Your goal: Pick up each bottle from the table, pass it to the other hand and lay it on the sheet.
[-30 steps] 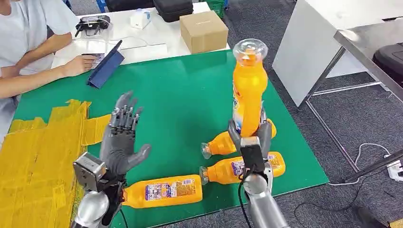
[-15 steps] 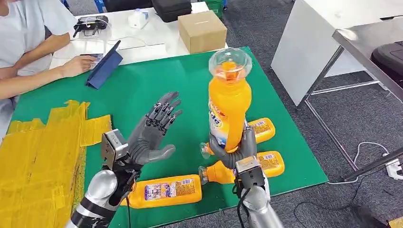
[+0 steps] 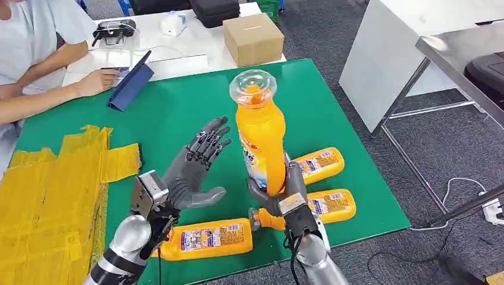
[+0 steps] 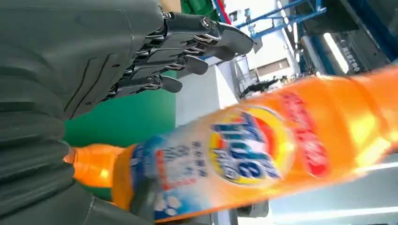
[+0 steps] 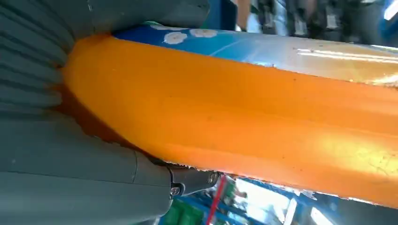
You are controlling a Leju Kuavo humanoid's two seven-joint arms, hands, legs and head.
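Glossy orange plastic bottle (image 3: 260, 139) at frame centre; matt green cloth table cover (image 3: 178, 113); crinkled yellow sheet (image 3: 47, 196) at lower left.

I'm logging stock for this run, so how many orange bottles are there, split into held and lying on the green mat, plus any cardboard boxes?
Orange bottles held upright in the right hand: 1
Orange bottles lying on the green mat: 3
Cardboard boxes: 1
Total: 5
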